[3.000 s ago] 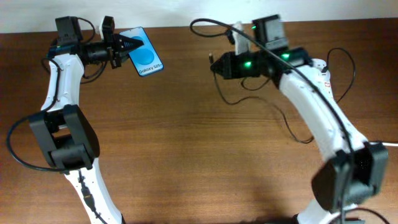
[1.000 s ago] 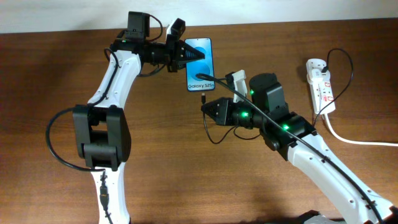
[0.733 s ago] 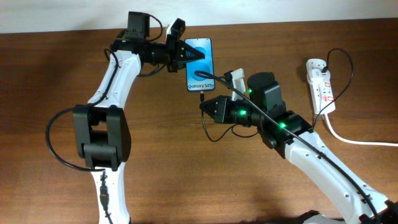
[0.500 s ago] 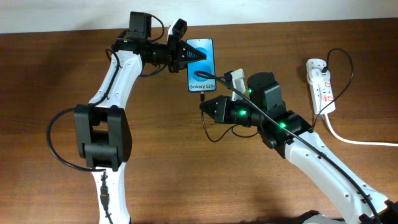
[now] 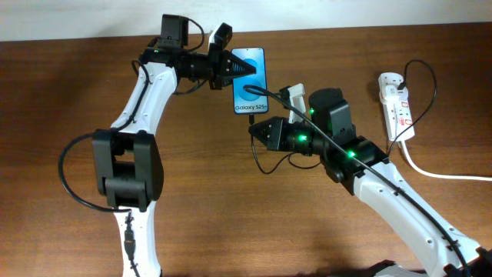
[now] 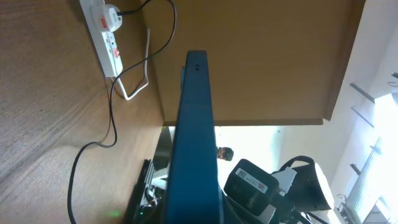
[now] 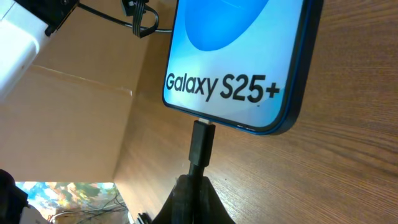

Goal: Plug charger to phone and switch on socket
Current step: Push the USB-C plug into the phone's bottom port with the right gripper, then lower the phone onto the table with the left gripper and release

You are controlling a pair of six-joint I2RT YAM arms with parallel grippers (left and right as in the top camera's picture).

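Left gripper [image 5: 240,68] clamps the phone [image 5: 257,86] by its side edge; right gripper [image 5: 253,132], clenched on the charger [image 7: 201,142], holds its plug tip at the phone's bottom port.

Blue-screened phone [image 5: 248,80] near the worktop's [image 5: 231,208] far edge, black charger [image 7: 202,142] plug tip against its bottom port, white socket [image 5: 397,105] well apart at right.
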